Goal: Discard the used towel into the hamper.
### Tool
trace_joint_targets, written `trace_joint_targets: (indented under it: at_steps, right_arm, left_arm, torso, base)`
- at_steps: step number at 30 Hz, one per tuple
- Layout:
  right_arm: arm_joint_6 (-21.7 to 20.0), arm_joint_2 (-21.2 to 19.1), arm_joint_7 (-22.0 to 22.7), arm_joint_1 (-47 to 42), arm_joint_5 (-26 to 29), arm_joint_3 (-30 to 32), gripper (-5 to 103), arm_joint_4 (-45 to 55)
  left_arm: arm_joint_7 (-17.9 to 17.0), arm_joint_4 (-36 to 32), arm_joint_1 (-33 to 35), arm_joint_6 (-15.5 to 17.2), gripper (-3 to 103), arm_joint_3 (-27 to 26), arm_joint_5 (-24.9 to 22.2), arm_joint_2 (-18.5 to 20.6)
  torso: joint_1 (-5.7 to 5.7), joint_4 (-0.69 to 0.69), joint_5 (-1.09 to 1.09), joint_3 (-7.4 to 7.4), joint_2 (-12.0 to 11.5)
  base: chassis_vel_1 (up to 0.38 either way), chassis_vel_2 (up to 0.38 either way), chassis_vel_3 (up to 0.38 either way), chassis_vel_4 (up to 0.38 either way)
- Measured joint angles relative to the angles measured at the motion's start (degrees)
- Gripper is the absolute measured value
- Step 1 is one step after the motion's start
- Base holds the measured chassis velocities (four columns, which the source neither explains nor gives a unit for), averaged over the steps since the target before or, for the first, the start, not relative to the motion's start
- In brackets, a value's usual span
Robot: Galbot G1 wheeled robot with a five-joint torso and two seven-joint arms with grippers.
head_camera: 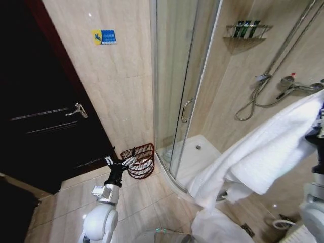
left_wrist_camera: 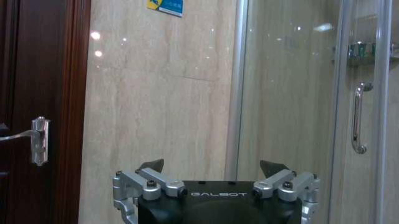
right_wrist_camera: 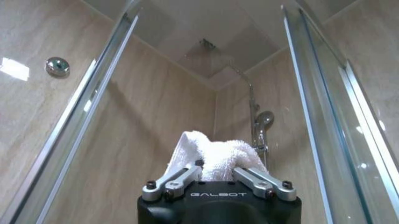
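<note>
Holding the towel high on the right, our right gripper has its fingers clamped on a bunched fold, so the cloth hangs free of the floor. We keep our left gripper spread wide and empty, low at the left, just beside the hamper, which stands far off against the wall by the shower door

Beige tile walls w/ blue sticker; dark door on left. Glass shower stall w/ wire shelf. Tan tile floor.

dark door, glass shower door, wire shelf
</note>
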Motion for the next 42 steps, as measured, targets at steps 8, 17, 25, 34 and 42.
trace_joint_targets:
  at_steps: [8,17,25,34,42]
  right_arm:
    - [0.2,0.06,0.23,0.39,-0.2,0.0,5,-0.01]
    - [0.48,-0.02,0.3,0.51,-0.32,0.02,5,-0.02]
    - [0.6,0.19,0.35,0.26,-0.41,-0.03,5,-0.01]
    - [0.97,0.22,0.7,0.42,-0.38,-0.12,5,0.01]
    - [1.41,0.14,0.87,0.41,-0.16,-0.08,5,0.01]
  left_arm:
    - [0.0,0.0,0.0,0.0,100,0.0,0.0,0.0]
    - [0.0,0.0,0.0,0.0,100,0.01,0.0,-0.01]
    - [0.01,0.0,0.0,0.0,100,0.0,0.0,0.0]
    - [0.0,0.0,0.0,0.0,100,-0.02,0.0,0.04]
    - [0.0,0.0,0.0,0.0,100,0.0,0.0,-0.01]
  torso:
    - [0.0,0.0,0.0,0.0,0.0]
    - [0.0,0.01,0.01,0.0,0.0]
    - [0.0,-0.01,-0.01,-0.01,0.0]
    - [0.01,0.0,-0.05,-0.01,0.01]
    - [0.0,0.01,0.04,-0.01,0.01]
  base:
    - [0.0,0.0,0.0,0.0]
    - [0.031,0.031,-0.035,-0.029]
    - [0.144,0.158,-0.164,-0.153]
    - [0.2,0.217,-0.205,-0.189]
    - [0.032,0.027,-0.024,-0.03]
